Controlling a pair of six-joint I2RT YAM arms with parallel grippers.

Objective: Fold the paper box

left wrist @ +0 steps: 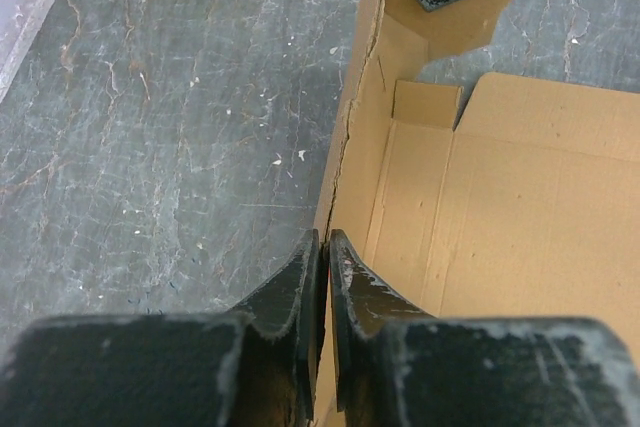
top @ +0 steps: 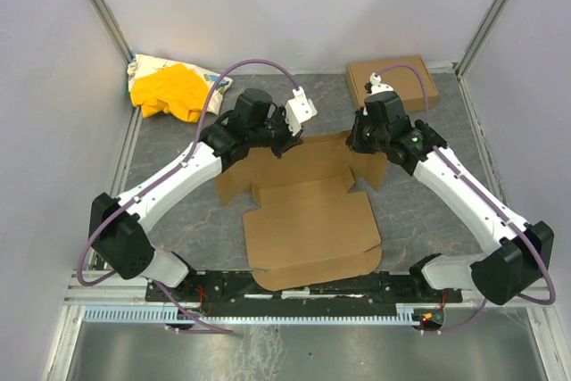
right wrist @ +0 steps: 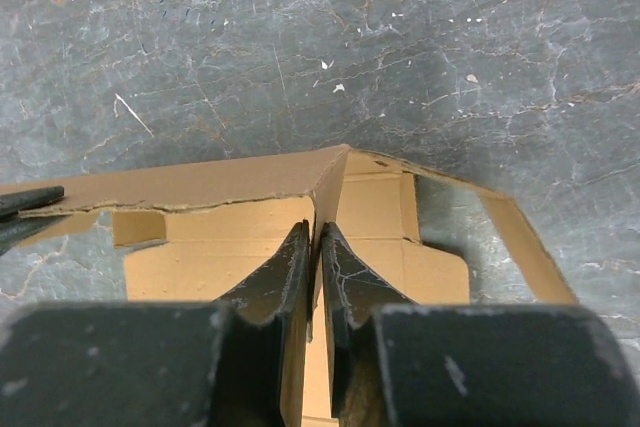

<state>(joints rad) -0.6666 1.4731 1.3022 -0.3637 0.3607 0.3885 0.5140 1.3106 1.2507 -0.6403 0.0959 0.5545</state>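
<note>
While the paper box (top: 308, 225) lies at the middle of the grey surface (top: 178, 220), the left end effector (left wrist: 323, 247) and the right end effector (right wrist: 313, 237) each pinch its raised far wall, 1 near the middle and 1 near the right end, likely to hold that panel upright for folding.

Pretty clearly a robotics lab cell from where I'm standing: two arms (top: 178, 171) bolted to a black rail (top: 294, 287) at the edge of a grey stone-look table (top: 428, 220), plain white walls (top: 294, 6) framed by metal posts (top: 100, 6), purple cables (top: 259, 62) looping off both arms.
</note>
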